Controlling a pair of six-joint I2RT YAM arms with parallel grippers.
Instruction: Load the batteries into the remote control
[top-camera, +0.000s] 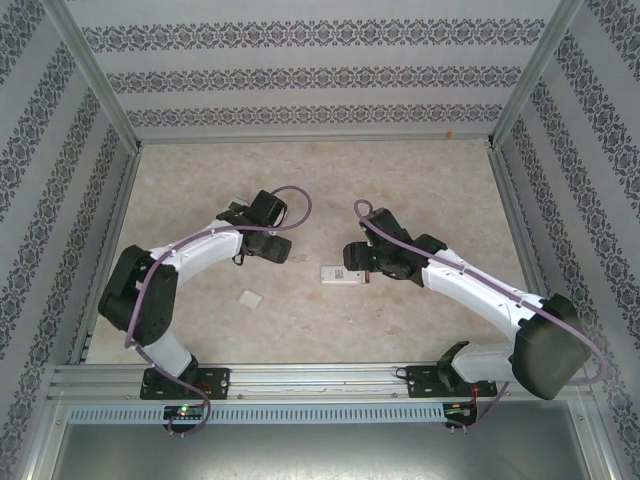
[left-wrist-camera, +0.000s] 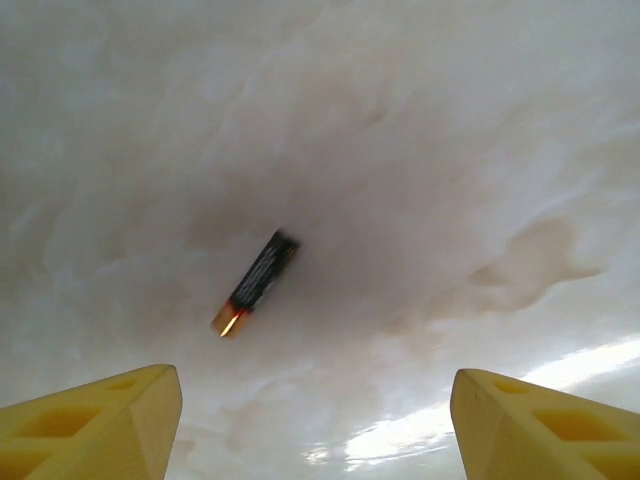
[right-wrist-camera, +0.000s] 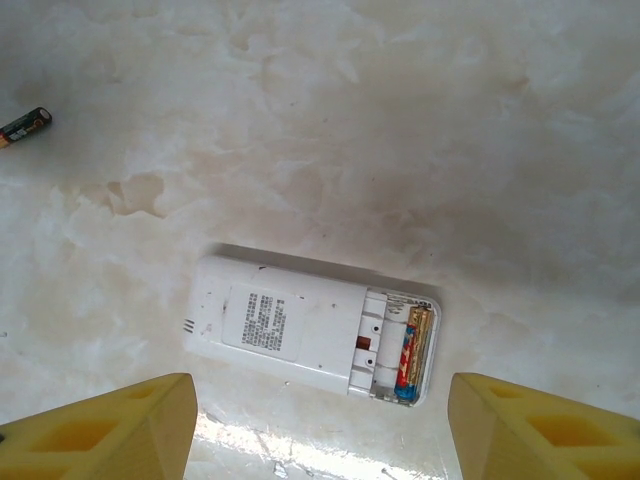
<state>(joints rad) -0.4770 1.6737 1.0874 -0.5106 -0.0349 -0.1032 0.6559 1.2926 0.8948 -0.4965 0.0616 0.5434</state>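
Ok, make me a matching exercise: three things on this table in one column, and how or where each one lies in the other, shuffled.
Things:
1. loose battery
2. orange battery
3. remote

States:
A. back side up, compartment uncovered
B. lying alone on the bare table
C. seated in the compartment

Pairs: 1-B, 2-C, 3-A

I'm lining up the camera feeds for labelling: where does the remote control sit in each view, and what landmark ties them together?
Top external: remote control near centre, slightly below.
Right wrist: lower centre, its open battery bay at the right end.
Left wrist: the loose battery sits mid-picture. Likely the same cell lies at the right wrist's top-left edge, so use it as the shared landmark.
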